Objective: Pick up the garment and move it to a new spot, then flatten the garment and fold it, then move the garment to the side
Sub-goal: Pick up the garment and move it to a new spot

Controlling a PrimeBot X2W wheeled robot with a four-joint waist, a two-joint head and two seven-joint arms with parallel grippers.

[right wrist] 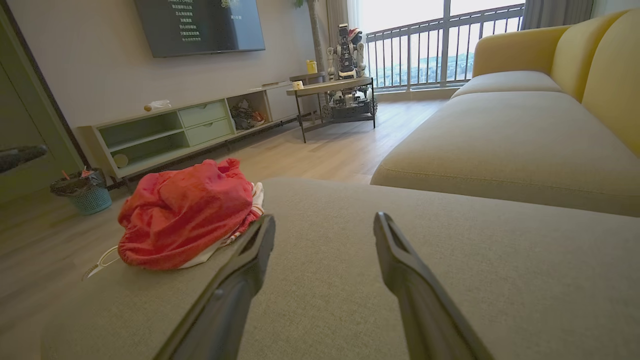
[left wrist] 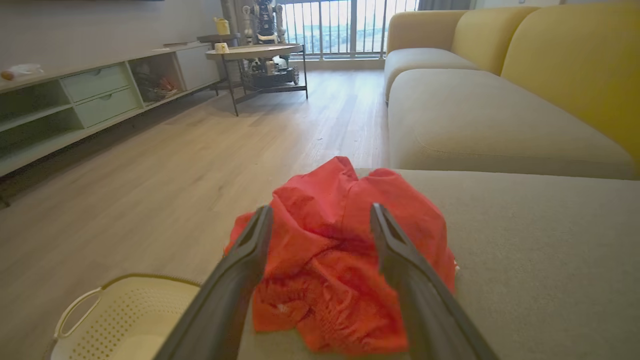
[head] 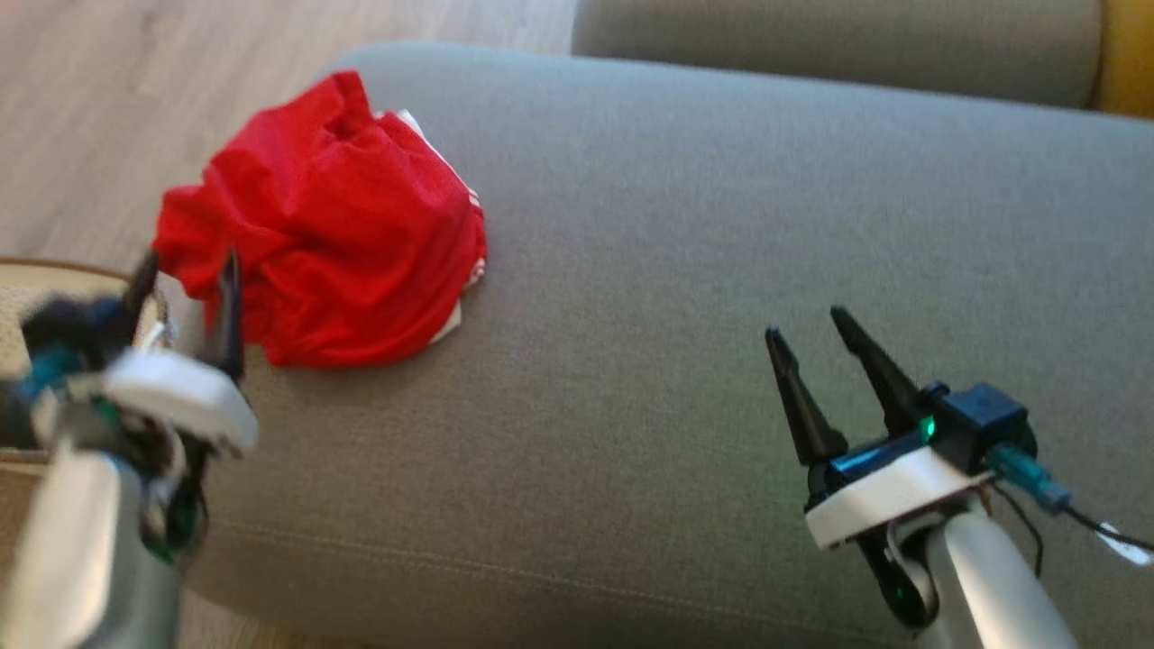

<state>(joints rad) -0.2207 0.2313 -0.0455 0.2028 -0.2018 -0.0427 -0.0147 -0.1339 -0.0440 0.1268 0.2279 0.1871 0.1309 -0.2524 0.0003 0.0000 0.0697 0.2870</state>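
Well, left gripper [head: 187, 270] and right gripper [head: 809, 326] are both wide open and empty; the red garment [head: 334, 225] sits just past the left one.

Head downward, wrists low, level (garment [head: 325, 225] shared)
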